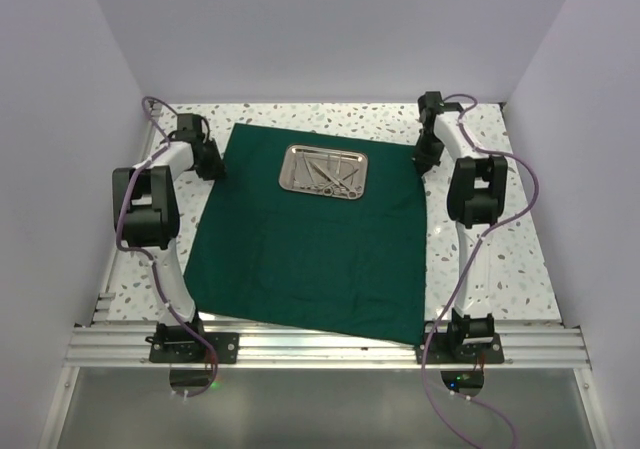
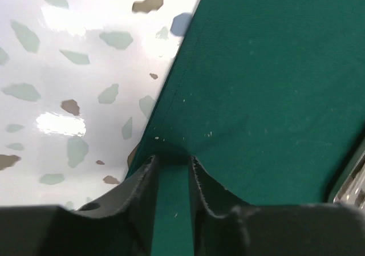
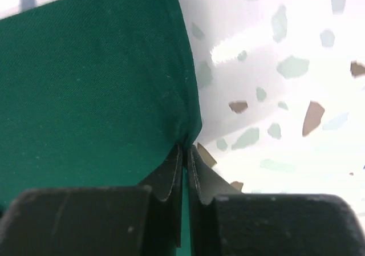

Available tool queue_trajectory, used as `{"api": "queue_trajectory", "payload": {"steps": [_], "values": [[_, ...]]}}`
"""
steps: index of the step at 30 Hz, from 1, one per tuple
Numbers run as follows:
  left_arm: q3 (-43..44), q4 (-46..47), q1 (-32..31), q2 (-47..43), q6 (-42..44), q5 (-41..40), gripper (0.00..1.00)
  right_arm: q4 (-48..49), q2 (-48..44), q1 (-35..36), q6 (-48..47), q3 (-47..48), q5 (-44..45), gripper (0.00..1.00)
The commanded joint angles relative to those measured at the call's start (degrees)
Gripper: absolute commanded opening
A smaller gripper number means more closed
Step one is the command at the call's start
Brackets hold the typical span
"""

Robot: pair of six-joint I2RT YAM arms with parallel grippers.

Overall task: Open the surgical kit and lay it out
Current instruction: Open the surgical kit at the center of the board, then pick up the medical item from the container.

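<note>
Cloth [image 1: 310, 259]: unfolded, flat on the table [image 1: 500, 259], near hem at the table's near edge.
Tray [image 1: 284, 174]: on the cloth's far half, long axis left-right. Instruments [image 1: 330, 176] are heaped inside, not yet laid out.
Left gripper: closing at the left side hem, still slightly open. Right gripper: narrowly pinches the right side hem.

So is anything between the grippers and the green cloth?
Nothing visible. The left gripper is still closing at an edge of the green cloth and the right gripper pinches another; the steel tray sits mid-cloth, away from both.
</note>
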Motion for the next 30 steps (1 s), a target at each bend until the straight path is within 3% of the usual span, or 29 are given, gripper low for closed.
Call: {"api": "queue_trajectory", "payload": {"steps": [1,6,13,18,19,21,22,23,24,27,30], "values": [[0.8,0.0,0.0,2.3,0.5,2.5,0.24,1.2,6.1,-0.6,-0.1,6.9,-1.5,0.0],[1.7,-0.7,0.0,4.6,0.0,4.0,0.0,0.5,13.6,-0.6,2.3,17.6,-6.0,0.0],[1.6,-3.2,0.0,2.4,-0.1,0.9,0.0,6.9,15.9,-1.1,5.2,24.7,-8.7,0.0],[2.9,-5.3,0.0,1.7,0.0,-2.2,0.02,7.9,14.2,-2.0,5.7,22.4,-8.5,0.02],[3.6,-6.8,0.0,1.8,0.0,-2.3,0.05,7.6,13.5,-2.1,5.4,21.9,-8.4,0.21],[5.5,-8.3,0.0,2.2,0.0,-2.2,0.34,6.6,12.1,-2.8,4.9,21.3,-8.3,0.49],[5.8,-9.0,0.0,1.7,-0.1,-2.0,0.44,6.3,11.3,-2.9,4.3,20.5,-7.6,0.7],[6.1,-9.2,0.0,1.2,-0.2,-2.2,0.79,5.9,9.3,-3.0,4.3,20.1,-6.8,0.76],[6.5,-9.6,0.0,0.6,-0.3,-2.6,0.99,5.2,8.4,-3.3,4.1,20.0,-6.1,0.79],[6.9,-11.5,0.0,-3.7,-0.7,-4.8,1.0,5.0,4.4,-3.5,3.4,20.1,-5.6,0.83],[4.7,-11.8,0.0,-7.2,-0.6,-6.2,1.0,9.0,-0.4,-3.1,4.1,17.0,-11.8,0.83]]}}
